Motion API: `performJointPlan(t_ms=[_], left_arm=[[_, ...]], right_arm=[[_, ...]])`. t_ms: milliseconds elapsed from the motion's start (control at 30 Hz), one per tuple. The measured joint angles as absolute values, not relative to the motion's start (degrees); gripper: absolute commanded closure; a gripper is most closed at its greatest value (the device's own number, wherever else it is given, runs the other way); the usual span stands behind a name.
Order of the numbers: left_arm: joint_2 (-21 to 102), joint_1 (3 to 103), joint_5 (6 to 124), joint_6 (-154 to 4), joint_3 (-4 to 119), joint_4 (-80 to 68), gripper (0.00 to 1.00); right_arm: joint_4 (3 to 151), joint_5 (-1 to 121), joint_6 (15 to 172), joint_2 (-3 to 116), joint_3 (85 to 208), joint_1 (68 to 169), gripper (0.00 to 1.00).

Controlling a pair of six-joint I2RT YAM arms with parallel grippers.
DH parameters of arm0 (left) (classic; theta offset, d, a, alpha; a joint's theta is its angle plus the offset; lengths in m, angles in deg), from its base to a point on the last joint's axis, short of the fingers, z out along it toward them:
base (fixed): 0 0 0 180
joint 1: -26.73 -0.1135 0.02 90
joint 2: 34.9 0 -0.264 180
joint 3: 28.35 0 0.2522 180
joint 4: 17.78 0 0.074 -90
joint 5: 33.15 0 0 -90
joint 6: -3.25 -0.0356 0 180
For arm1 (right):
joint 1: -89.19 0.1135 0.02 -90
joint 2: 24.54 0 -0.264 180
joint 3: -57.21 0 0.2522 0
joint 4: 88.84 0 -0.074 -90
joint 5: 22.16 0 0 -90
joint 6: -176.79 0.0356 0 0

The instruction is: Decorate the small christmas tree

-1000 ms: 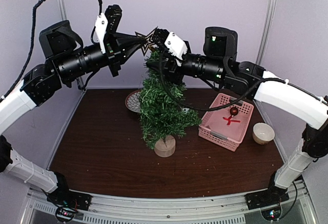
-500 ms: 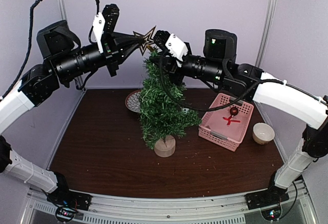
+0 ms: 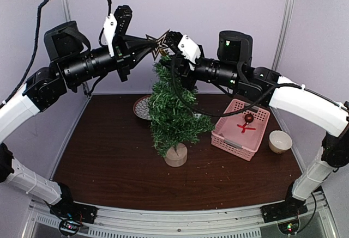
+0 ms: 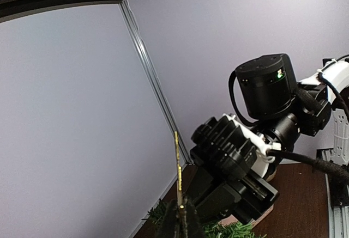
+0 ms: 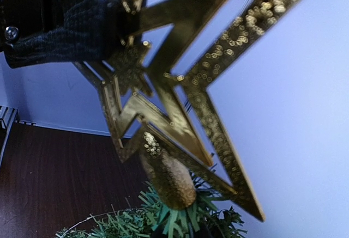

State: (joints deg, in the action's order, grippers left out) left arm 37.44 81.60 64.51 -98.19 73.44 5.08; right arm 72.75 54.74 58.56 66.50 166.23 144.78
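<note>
Small christmas tree (image 3: 173, 113) stands near-upright; tip tilts left

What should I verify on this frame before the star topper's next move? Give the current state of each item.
1. left gripper shut on gold star: ok.
2. cone of the star over the tip of the small christmas tree: ok.
3. Cone fully seated on the tip: cannot tell.
4. right gripper gripping the treetop: cannot tell.
5. Tree upright: not ok, the top leans slightly left.
</note>
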Motion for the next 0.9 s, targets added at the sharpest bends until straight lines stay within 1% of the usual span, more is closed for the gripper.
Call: performJointPlan(t_ms=[333, 400, 433, 500, 567, 667, 700, 867, 900], left_arm=[[37.9, 81.7, 64.4, -98.2, 74.6, 6.4, 1.0], [38.0, 81.7, 64.5, -98.2, 74.9, 6.8, 1.0], [38.0, 81.7, 64.5, -98.2, 75.0, 6.9, 1.0], [38.0, 81.7, 64.5, -98.2, 75.0, 7.1, 1.0], [37.8, 81.7, 64.5, -98.1, 75.0, 7.2, 1.0], [37.5, 81.7, 64.5, -97.9, 75.0, 7.6, 0.94], [37.5, 81.7, 64.5, -97.8, 75.0, 7.7, 0.9], [37.3, 81.7, 64.3, -97.3, 75.0, 8.3, 0.64], [37.3, 81.7, 64.3, -97.3, 75.0, 8.4, 0.61]], right_arm=[[72.8, 53.5, 59.1, 66.5, 166.2, 144.7, 0.99], [72.8, 53.3, 59.2, 66.5, 166.2, 144.7, 0.96], [72.8, 53.3, 59.1, 66.5, 166.2, 144.7, 0.93], [72.8, 53.3, 59.1, 66.5, 166.2, 144.7, 0.81], [73.2, 53.4, 59.1, 66.5, 166.1, 144.8, 0.78], [74.3, 53.6, 59.0, 66.1, 165.4, 144.8, 0.72], [74.4, 53.6, 58.9, 66.0, 165.3, 144.8, 0.7], [75.4, 54.0, 58.7, 65.7, 165.2, 144.8, 0.56], [75.6, 54.2, 58.7, 65.6, 165.1, 144.8, 0.53]])
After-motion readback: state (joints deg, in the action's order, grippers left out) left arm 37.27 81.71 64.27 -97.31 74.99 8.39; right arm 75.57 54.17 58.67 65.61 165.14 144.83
